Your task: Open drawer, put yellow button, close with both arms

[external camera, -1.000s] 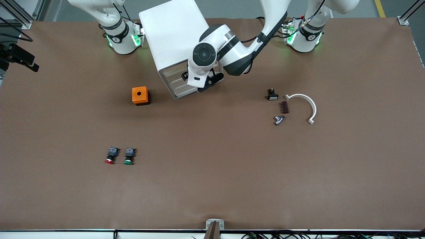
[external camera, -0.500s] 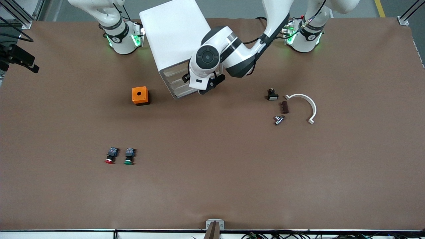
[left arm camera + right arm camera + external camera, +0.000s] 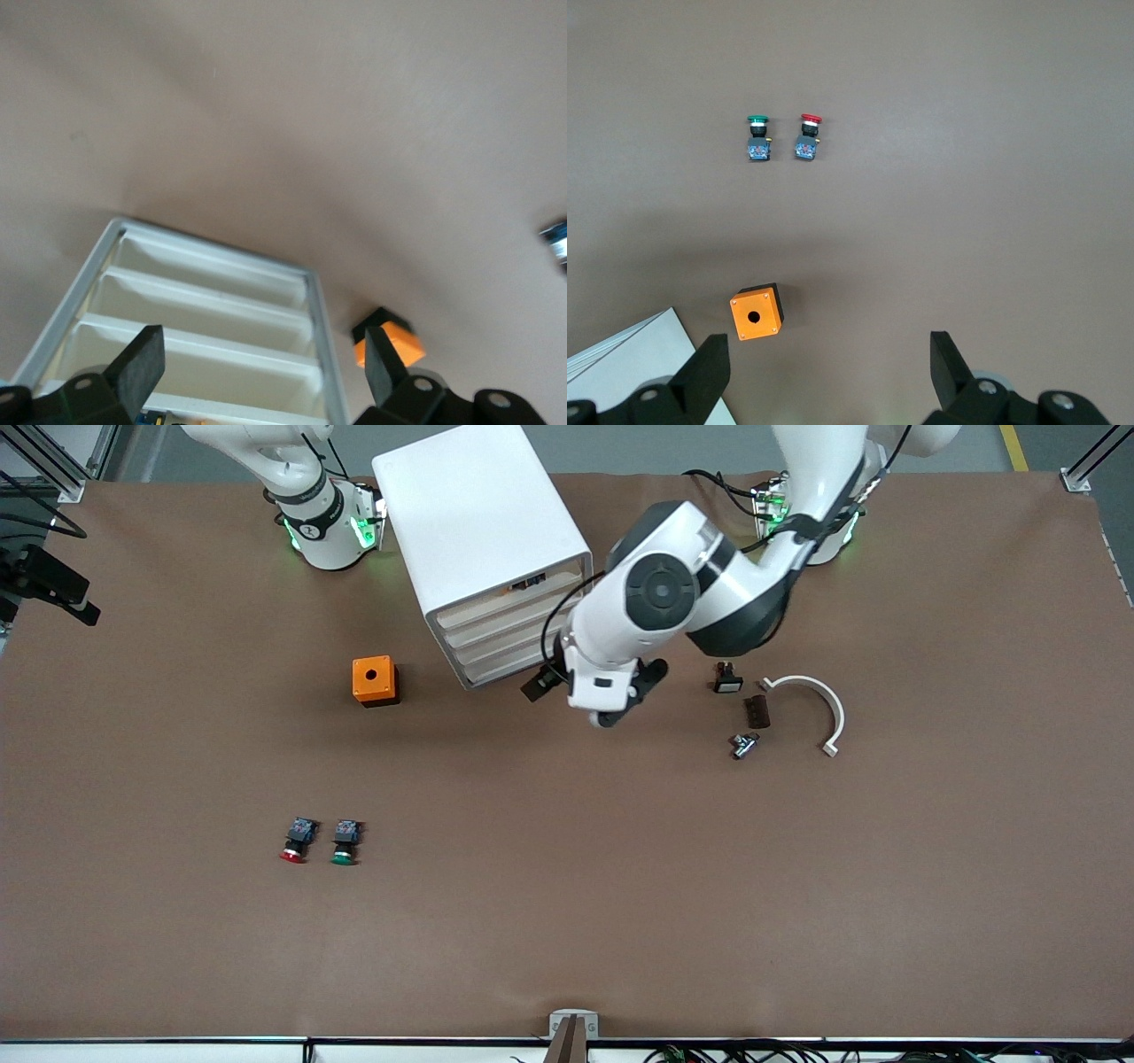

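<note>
left gripper: fingers apart, empty, over bare table before white rounded cabinet | right gripper: apart, waits | top drawer: yellow button inside, barely visible | nearby: orange box, red-capped button, green-capped button, white curved bracket

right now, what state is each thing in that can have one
top white tray drawer: looks pushed in, level with the three below
yellow-capped push button: inside that drawer, barely visible
left claw: open, empty, over the table in front of the white box cabinet
right claw: open, empty, waiting over the table by the orange plastic box
</note>
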`<state>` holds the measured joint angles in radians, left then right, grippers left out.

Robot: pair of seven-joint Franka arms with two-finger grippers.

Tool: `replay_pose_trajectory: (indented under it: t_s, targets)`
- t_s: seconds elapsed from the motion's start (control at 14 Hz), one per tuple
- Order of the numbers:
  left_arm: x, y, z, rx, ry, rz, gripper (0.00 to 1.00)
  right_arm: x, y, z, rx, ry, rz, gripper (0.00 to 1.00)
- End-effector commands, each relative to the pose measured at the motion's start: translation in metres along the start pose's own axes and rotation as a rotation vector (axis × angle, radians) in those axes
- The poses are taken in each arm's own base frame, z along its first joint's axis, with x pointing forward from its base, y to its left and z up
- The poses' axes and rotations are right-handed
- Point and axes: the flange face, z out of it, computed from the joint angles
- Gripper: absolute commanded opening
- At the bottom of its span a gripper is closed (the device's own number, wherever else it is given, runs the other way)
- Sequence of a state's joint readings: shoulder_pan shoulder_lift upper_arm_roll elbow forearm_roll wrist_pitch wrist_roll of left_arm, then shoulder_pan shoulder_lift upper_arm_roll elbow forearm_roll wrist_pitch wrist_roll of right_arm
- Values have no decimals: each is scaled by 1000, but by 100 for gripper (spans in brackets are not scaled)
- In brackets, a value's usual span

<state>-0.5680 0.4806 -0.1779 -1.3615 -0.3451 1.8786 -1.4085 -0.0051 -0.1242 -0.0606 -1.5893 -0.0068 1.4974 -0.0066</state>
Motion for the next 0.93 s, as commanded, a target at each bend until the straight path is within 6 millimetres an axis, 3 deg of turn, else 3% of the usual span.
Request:
replay_pose_trajectory:
  t_s: [0.0, 0.14, 0.29, 0.86]
  targets:
    - [11, -19, -76, -55, 52, 50, 99, -7, 4, -5, 15, 17, -22, 100]
    - [32, -38, -102, 4, 79, 103, 99, -7, 8, -5, 15, 17, -39, 100]
    - [42, -56, -120, 64, 81, 187, 99, -7, 8, -4, 15, 16, -39, 100]
    - [143, -139, -205, 240, 126, 499, 99, -8, 7, -1, 25, 1, -38, 100]
